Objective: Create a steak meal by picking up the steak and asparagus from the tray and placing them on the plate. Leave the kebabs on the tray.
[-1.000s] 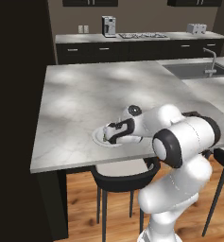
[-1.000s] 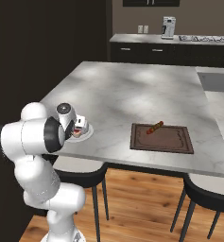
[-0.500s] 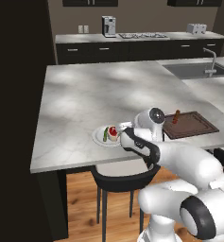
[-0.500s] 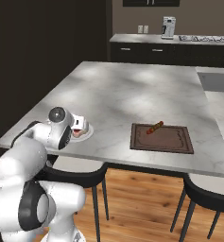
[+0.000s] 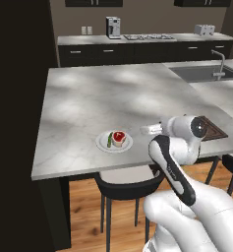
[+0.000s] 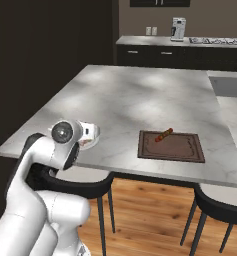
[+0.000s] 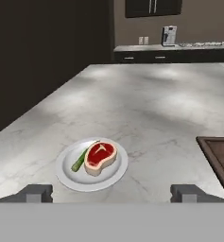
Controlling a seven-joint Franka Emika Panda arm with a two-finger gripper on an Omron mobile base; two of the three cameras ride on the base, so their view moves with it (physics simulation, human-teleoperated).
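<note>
The round pale plate (image 7: 66,177) sits near the counter's front edge. On it lie the red steak (image 7: 100,157) and, against its left side, the green asparagus (image 7: 81,159). My gripper (image 7: 111,193) is open and holds nothing, its fingertips (image 7: 35,193) wide apart, drawn back short of the plate. From the left base view the plate (image 5: 102,144) holds the steak (image 5: 119,137) and the asparagus (image 5: 109,140), with my gripper (image 5: 146,130) to their right. The dark brown tray (image 6: 177,149) carries a kebab (image 6: 164,135) at its far edge.
The tray's corner (image 7: 222,156) lies right of the plate. Dark stools (image 6: 217,210) stand under the counter's front edge. A sink (image 5: 206,73) is set in the far right of the counter. My arm's elbow (image 5: 167,157) hangs over the front edge.
My gripper has drawn back from over the plate toward the counter's front edge and the arm has folded. The steak and asparagus stay on the plate.
</note>
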